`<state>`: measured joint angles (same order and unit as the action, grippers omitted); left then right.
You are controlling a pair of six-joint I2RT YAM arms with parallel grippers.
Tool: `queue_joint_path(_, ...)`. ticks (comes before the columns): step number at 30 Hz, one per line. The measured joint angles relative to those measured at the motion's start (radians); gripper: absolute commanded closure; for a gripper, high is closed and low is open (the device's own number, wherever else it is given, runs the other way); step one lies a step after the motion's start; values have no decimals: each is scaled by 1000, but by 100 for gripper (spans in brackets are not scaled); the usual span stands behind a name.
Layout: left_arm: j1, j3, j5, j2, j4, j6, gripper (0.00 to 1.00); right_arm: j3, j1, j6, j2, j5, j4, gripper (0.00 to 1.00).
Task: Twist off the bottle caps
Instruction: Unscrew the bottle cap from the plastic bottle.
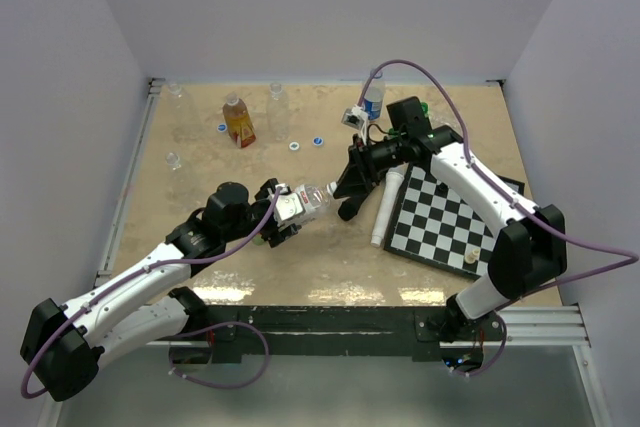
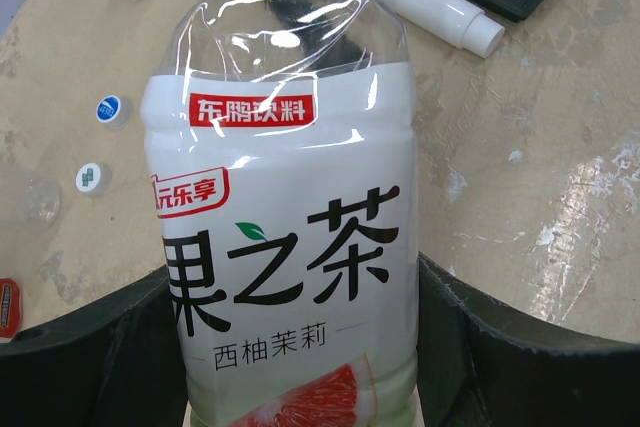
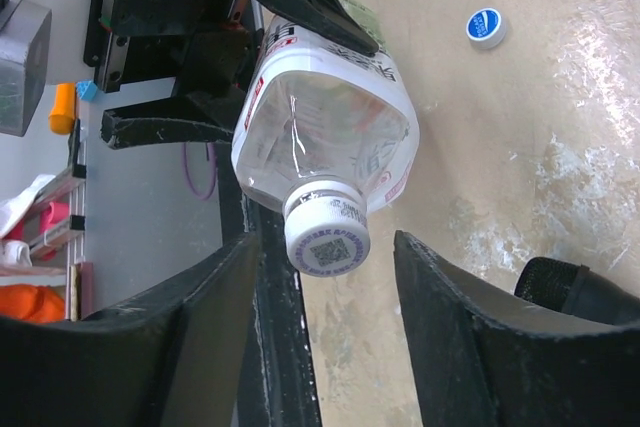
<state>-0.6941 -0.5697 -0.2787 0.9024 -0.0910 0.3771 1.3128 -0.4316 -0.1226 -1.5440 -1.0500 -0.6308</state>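
My left gripper point(image 1: 285, 209) is shut on a clear bottle point(image 1: 306, 202) with a white label, and holds it on its side above the table. In the left wrist view that bottle point(image 2: 290, 227) fills the gap between both fingers point(image 2: 455, 327). Its white cap point(image 3: 327, 234) points at my right gripper point(image 3: 325, 247), whose two fingers stand either side of the cap with a gap on each side, so it is open. From above, the right gripper point(image 1: 345, 190) sits just right of the cap point(image 1: 331, 187).
An amber bottle point(image 1: 238, 122), two clear bottles point(image 1: 278, 107) point(image 1: 180, 102) and a blue-labelled one point(image 1: 374, 97) stand at the back. Loose caps point(image 1: 221, 128) point(image 1: 295, 145) point(image 1: 317, 140) lie near them. A white tube point(image 1: 385, 207) and a chessboard point(image 1: 445, 217) lie at the right.
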Motion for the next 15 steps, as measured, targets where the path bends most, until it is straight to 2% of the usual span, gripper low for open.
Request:
queue_joint_path(4,0,0,0,0,0,0,100,2,-6,5,-10,-1,5,61)
queue_joint_path(9,0,0,0,0,1,0,100,2,-7,-8,-10,-2,11,88)
queue_joint_path(12,0,0,2,0,1,0,100,2,-7,-49,-10,-9,8,97)
queue_joint_path(15,0,0,1,0,0,1,100,14,-7,-194,-10,-26,-43,98)
